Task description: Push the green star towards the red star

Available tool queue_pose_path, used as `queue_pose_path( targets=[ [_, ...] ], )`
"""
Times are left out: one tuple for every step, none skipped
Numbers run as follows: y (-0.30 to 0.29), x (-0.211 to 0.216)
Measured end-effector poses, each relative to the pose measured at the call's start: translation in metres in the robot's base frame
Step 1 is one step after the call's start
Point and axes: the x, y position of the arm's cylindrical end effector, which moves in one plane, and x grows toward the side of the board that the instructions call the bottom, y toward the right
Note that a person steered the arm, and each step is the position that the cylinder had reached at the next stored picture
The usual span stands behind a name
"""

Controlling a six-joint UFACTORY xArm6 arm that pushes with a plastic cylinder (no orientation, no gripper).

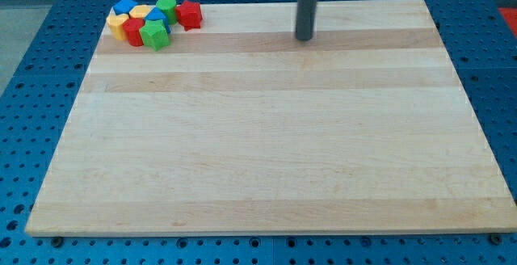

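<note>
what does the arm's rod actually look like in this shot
Only a straight, dark grey cylindrical rod shows, plain and smooth, with no cables, markings or sleeve visible. It enters from the view's top edge and ends at my tip, a blunt flat end. The rest of the arm is out of frame.

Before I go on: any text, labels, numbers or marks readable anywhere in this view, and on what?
None. No text, label, number or sign shows anywhere.
Wooden board: plain grain only.
Blue perforated table: holes only, no markings.
Blocks, including the green star and red star: plain coloured faces.
Rod down to my tip: plain dark, no print; it stands well to the view's right of the blocks.
</note>
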Motion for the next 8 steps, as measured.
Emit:
queue_pose_path(
  targets=[
    [-0.069,0.025],
    [-0.159,0.025],
    [-0.226,0.026],
    [-0.278,0.026],
    [-0.282,0.026],
    [-0.268,0.019],
    [-0.267,0.012],
    [-0.267,0.003]
  ],
)
